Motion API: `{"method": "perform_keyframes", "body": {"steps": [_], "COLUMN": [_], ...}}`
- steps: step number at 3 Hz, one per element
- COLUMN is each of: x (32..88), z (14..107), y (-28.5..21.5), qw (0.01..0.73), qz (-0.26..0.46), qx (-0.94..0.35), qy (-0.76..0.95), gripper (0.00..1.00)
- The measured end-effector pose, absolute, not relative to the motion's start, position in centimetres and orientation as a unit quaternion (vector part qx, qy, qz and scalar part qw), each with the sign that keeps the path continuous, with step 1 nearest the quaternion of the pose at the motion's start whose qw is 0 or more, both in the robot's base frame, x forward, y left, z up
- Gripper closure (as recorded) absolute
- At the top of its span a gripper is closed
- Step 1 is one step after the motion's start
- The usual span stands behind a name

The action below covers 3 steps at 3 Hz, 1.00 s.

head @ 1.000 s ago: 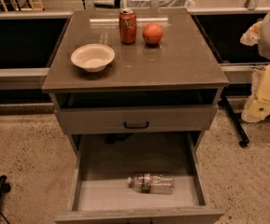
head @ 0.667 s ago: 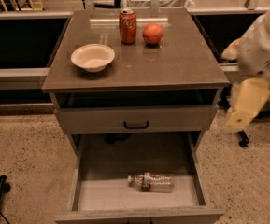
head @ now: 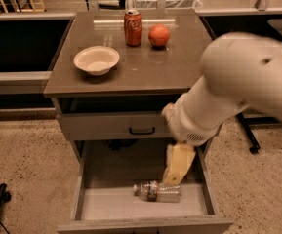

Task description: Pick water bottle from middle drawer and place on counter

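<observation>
The water bottle (head: 157, 191), clear with a white cap and a pale label with red, lies on its side on the floor of the open middle drawer (head: 106, 204). My arm reaches in from the right and down into the drawer. My gripper (head: 175, 170) hangs just above the bottle's right end. The counter (head: 145, 67) is the grey-brown top of the cabinet above.
On the counter stand a red soda can (head: 133, 28), an orange-red fruit (head: 158, 35) and a white bowl (head: 96, 59). A shut shallower drawer with a black handle (head: 141, 130) sits above the open one. A chair base (head: 250, 135) stands at the right on the speckled floor.
My arm has swung in from the right edge, across the cabinet's front and down into the open drawer. The bottle has not moved.
</observation>
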<state>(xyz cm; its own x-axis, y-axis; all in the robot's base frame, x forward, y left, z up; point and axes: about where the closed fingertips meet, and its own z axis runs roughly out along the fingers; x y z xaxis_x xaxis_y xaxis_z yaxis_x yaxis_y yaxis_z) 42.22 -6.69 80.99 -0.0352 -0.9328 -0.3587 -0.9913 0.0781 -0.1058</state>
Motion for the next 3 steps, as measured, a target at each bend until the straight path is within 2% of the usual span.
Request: {"method": "perform_keyframes", "body": {"steps": [2,3], "x": [41.1,42.3], "z": [77.9,75.4], "y": [-5.2,-4.0], "qw": [0.164,0.157], "qz": [0.090,0.088], "qx": [-0.682,-0.696], "qy": [0.707,0.695], "gripper": [0.00,0.00]}}
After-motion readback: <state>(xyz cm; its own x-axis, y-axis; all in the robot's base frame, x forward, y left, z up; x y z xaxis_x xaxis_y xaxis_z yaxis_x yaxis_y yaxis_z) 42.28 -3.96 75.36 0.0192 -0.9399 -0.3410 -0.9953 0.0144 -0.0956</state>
